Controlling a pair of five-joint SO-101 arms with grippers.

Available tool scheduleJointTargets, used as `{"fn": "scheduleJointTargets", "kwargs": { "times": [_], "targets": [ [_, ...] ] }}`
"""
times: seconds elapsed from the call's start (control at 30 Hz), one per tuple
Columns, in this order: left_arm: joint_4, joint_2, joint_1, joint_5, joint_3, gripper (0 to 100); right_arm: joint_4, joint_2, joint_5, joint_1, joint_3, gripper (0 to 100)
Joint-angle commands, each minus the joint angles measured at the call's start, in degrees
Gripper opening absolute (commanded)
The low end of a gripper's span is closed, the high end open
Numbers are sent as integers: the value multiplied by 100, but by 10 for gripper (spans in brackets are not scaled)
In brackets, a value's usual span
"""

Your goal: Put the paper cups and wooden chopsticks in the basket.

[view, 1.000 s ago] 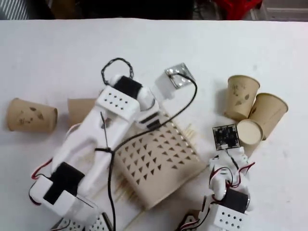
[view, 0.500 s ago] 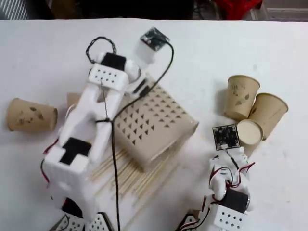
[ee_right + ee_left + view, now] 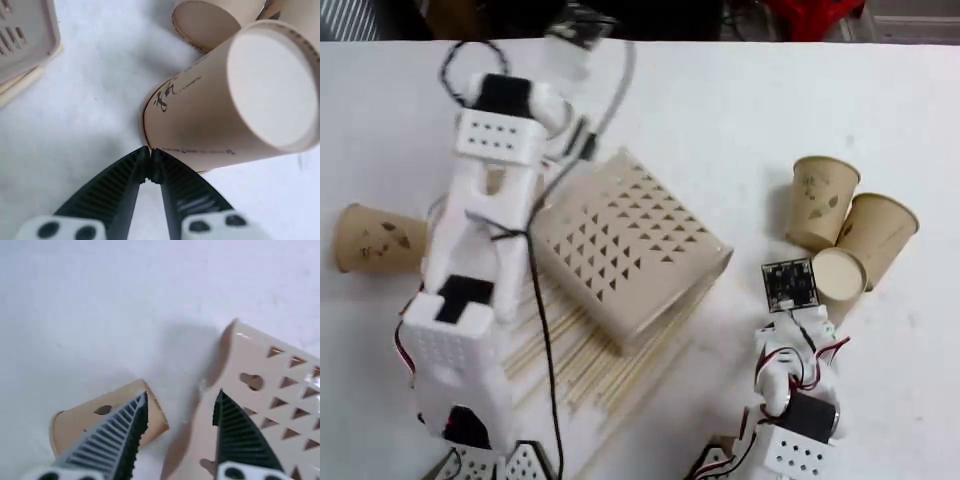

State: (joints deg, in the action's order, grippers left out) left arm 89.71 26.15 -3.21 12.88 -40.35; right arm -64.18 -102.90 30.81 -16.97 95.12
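A beige basket with triangle holes lies perforated side up on a spread of wooden chopsticks. My left arm stretches along its left side. The left gripper is open, one finger over a lying paper cup, the other over the basket's edge. Another cup lies at the far left. Three cups cluster at the right. My right gripper is shut, its tips at the side of the nearest cup of that cluster.
The white table is bare at the back and between the basket and the right-hand cups. The right arm's base stands at the front edge. A black cable runs along the left arm.
The left arm has swung toward the back left of the table. The basket has shifted and turned with it, uncovering more chopsticks. The right arm has kept still.
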Motion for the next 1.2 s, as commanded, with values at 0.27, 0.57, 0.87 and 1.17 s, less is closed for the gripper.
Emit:
{"fn": "scheduleJointTargets", "kwargs": {
  "times": [0.27,0.57,0.87,1.17],
  "targets": [
    [-396,1429,611,1468,-53,226,-48,-40,53,40,-9,18],
    [237,1437,4,2154,-62,226,-48,-40,53,40,-9,18],
    [1257,1077,-822,1802,-589,226,-48,-40,53,40,-9,18],
    [1266,198,-2176,1582,360,226,-48,-40,53,40,-9,18]
  ]
}}
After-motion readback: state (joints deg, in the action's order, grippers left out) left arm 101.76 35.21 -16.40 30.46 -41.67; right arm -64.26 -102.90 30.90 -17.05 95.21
